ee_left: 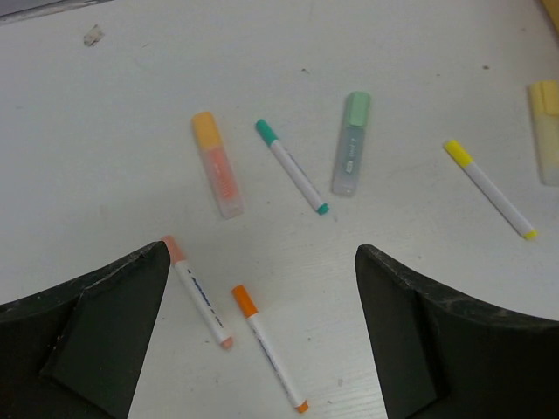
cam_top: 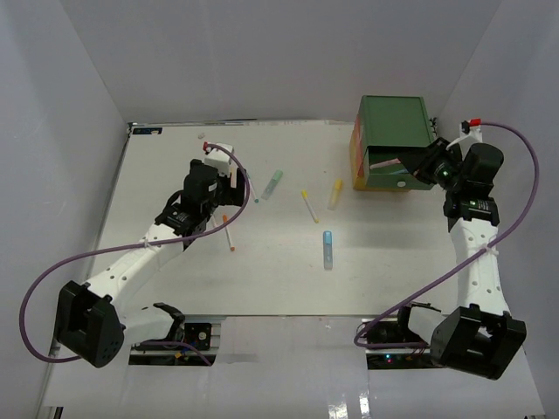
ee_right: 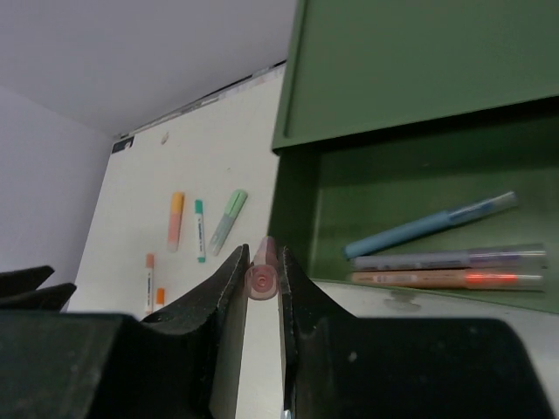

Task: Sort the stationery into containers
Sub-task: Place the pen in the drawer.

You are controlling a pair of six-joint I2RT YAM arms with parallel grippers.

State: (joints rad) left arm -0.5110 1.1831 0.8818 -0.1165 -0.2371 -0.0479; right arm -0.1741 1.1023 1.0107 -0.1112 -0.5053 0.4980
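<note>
The green drawer (cam_top: 393,122) tops a stack at the far right; orange-red and yellow edges (cam_top: 354,161) show below it. It stands open in the right wrist view (ee_right: 384,183), with a blue pen (ee_right: 428,225), a purple one (ee_right: 450,258) and an orange one (ee_right: 445,278) inside. My right gripper (cam_top: 421,171) is shut on a pink marker (ee_right: 262,279) just before the opening. My left gripper (cam_top: 216,185) is open and empty above an orange pen (ee_left: 269,346) and a pink-ended pen (ee_left: 197,291).
On the table lie an orange highlighter (ee_left: 217,164), a teal pen (ee_left: 292,166), a green highlighter (ee_left: 351,142), a yellow pen (ee_left: 489,188), a yellow highlighter (cam_top: 335,193) and a blue highlighter (cam_top: 327,249). White walls close in the table.
</note>
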